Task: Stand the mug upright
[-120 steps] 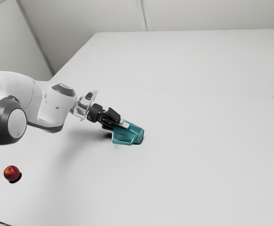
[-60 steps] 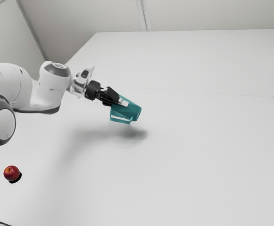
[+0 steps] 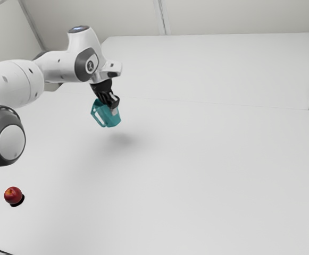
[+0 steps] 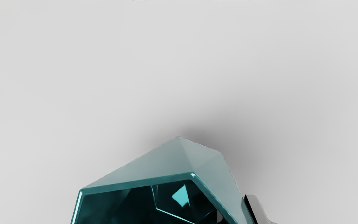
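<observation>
Over in the upper left of the exterior view, the black gripper (image 3: 113, 110) has its jaws closed on the teal mug (image 3: 107, 118), holding it tilted in the air above its soft shadow on the white table (image 3: 197, 175). A red apple (image 3: 13, 195) sits at the lower left.

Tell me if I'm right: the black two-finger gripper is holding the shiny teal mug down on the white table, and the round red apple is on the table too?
Not quite: the mug is held up above the table; the exterior view shows its shadow below. The gripper is holding it, and the apple is on the table.
</observation>
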Tool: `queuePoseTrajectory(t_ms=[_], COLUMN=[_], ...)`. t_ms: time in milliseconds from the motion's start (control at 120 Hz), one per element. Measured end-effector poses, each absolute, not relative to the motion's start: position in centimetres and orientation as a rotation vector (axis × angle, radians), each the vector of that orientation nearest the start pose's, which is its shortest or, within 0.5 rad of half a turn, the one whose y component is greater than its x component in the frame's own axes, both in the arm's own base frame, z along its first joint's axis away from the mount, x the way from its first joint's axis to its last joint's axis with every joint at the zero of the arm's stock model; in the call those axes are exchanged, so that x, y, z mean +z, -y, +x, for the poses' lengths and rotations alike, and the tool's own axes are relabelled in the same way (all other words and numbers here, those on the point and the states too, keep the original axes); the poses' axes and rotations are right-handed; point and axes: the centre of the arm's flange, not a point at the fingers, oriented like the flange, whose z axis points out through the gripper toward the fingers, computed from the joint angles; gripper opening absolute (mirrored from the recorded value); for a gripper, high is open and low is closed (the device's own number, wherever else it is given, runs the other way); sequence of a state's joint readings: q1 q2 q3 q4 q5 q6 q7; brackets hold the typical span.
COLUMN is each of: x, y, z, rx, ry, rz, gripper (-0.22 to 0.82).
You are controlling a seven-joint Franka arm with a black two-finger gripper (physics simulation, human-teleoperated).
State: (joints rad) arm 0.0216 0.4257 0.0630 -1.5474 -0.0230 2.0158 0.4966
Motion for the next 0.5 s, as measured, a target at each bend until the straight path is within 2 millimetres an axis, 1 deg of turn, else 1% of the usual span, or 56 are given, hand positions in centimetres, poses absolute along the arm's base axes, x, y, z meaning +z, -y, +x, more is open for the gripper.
queuePoseTrajectory(t_ms=[83, 183, 250, 358, 383, 500], x=[38.8, 37.2, 36.5, 36.1, 36.0, 35.8], y=[-5.1, -5.1, -5.2, -5.2, -5.2, -5.2], z=[68.1, 68.0, 67.9, 67.8, 67.7, 67.7], rx=[-0.060, -0.069, -0.074, -0.082, -0.083, -0.083], ry=[-0.541, -0.434, -0.369, -0.281, -0.263, -0.189], rz=[-3.069, -3.090, -3.102, -3.115, -3.118, -3.133], gripper=[-0.17, -0.17, -0.17, -0.17, -0.13, 0.14])
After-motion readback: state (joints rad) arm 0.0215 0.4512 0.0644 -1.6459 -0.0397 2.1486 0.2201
